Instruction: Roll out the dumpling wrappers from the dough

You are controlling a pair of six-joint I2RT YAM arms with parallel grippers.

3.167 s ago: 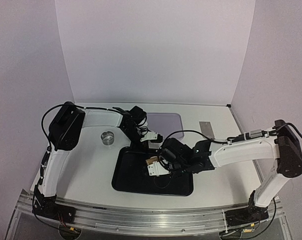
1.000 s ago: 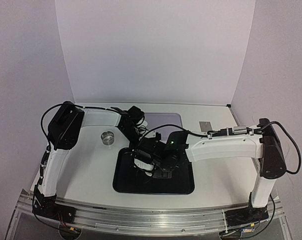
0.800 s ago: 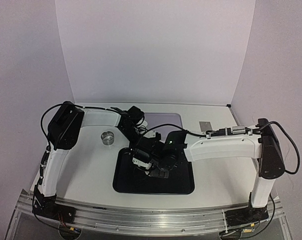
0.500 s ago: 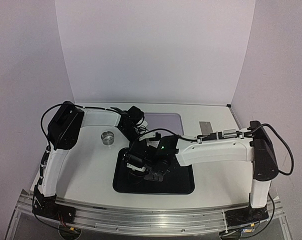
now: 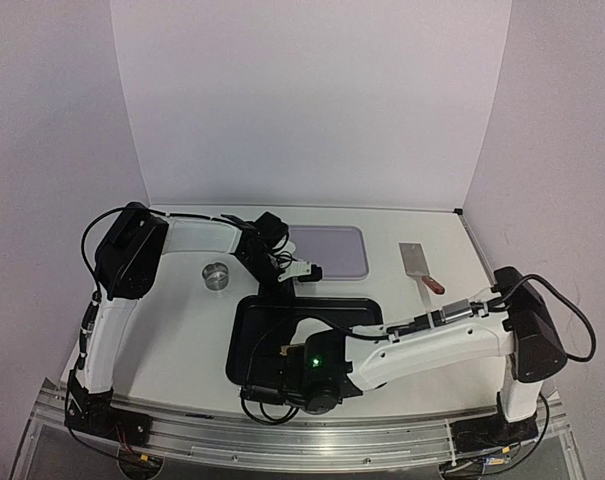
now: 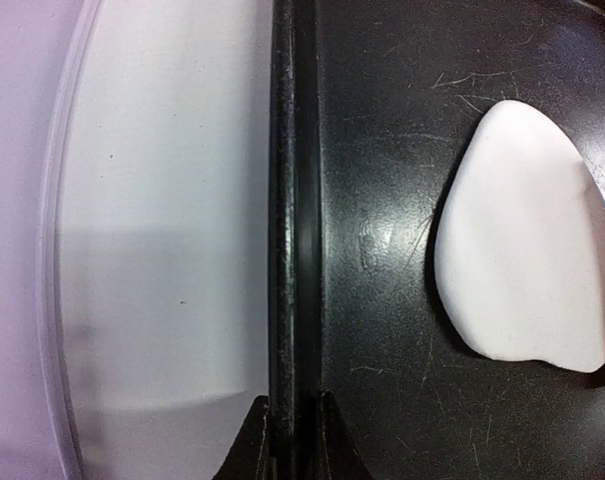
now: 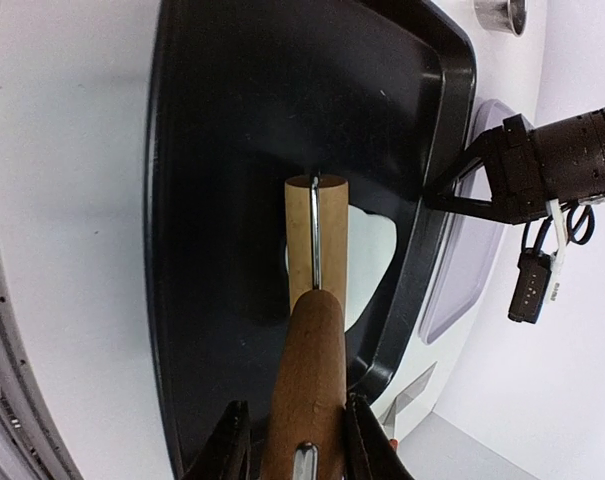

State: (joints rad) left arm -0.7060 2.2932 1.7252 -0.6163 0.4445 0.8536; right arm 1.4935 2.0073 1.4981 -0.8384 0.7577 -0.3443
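Observation:
The dough (image 6: 517, 240) is a flattened white sheet of irregular outline on the floor of the black tray (image 6: 382, 330). It also shows in the right wrist view (image 7: 370, 255), partly under the wooden roller (image 7: 315, 235). My right gripper (image 7: 292, 440) is shut on the roller's brown handle (image 7: 307, 370); in the top view it (image 5: 290, 366) sits low over the tray's near part (image 5: 352, 310) and hides part of the dough. My left gripper (image 6: 292, 445) is shut on the tray's far rim (image 6: 292, 250), also seen from above (image 5: 282, 277). No round wrappers are in view.
A small metal ring (image 5: 215, 274) stands on the table left of the tray. A purple mat (image 5: 332, 250) lies behind the tray, and a scraper with a red handle (image 5: 419, 265) lies to its right. My right forearm (image 5: 422, 340) lies along the tray's near right side.
My right arm has swung from over the tray's middle toward its near edge, drawing the roller with it and uncovering the scraper's handle. My left gripper has stayed on the rim.

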